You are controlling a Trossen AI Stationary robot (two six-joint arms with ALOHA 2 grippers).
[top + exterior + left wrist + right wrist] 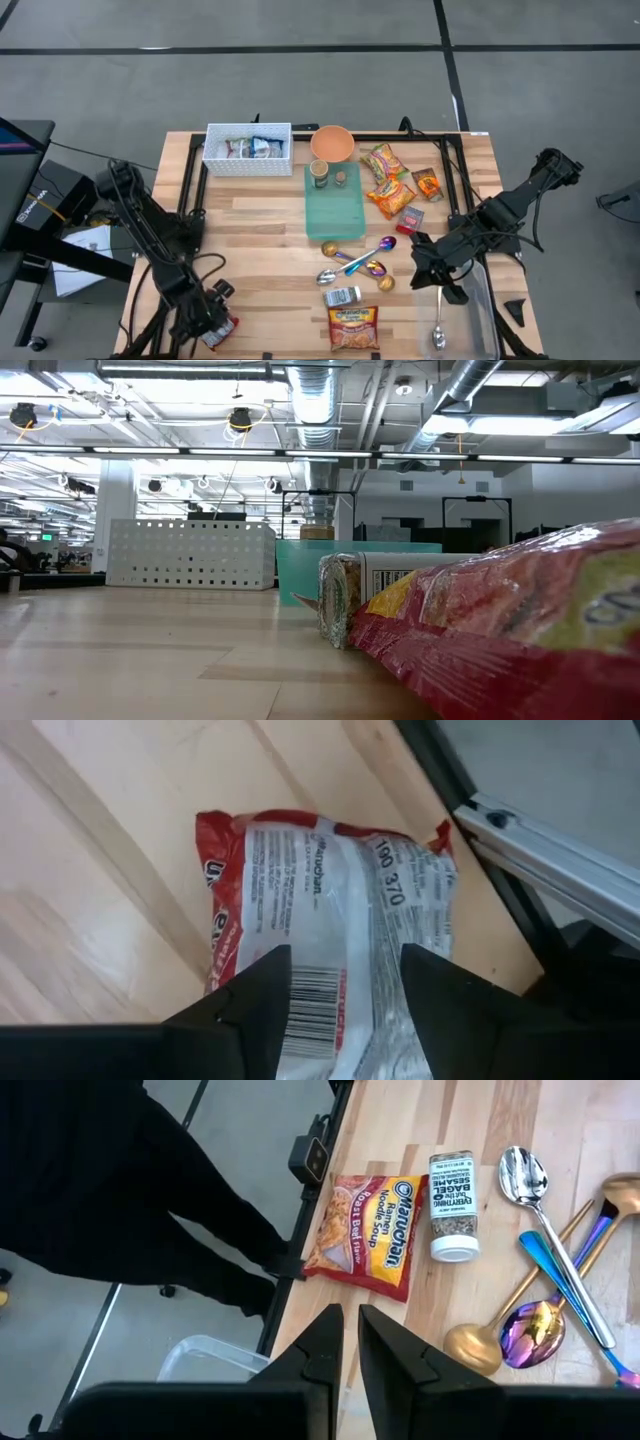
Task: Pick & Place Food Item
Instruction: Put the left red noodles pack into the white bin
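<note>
A red and white noodle packet point(330, 890) lies printed back up on the wood at the table's near left corner point(224, 326), close to the edge rail. My left gripper point(345, 970) is open and points steeply down over the packet's barcode end. Its two fingers stand apart in front of the packet, which is wider than the gap between them. My right gripper point(350, 1330) is shut and empty. It hangs in the air over the table's near right part point(437, 283), beside a clear bin. Neither gripper shows in the low view. My left gripper comes at the packet's barcode end point(320, 1000) from above, slanting toward the near edge. Its fingers point(265, 995) cover the place where they would meet the wrapper. I cannot tell whether they touch it.
A second noodle packet point(352, 328), a seasoning jar point(342, 297) and several spoons point(360, 262) lie near the front middle. The clear bin point(480, 300) holds a spoon point(438, 335). A white basket point(248, 150), a bowl point(332, 143), a green mat point(335, 205) and snack packs point(395, 180) are farther back.
</note>
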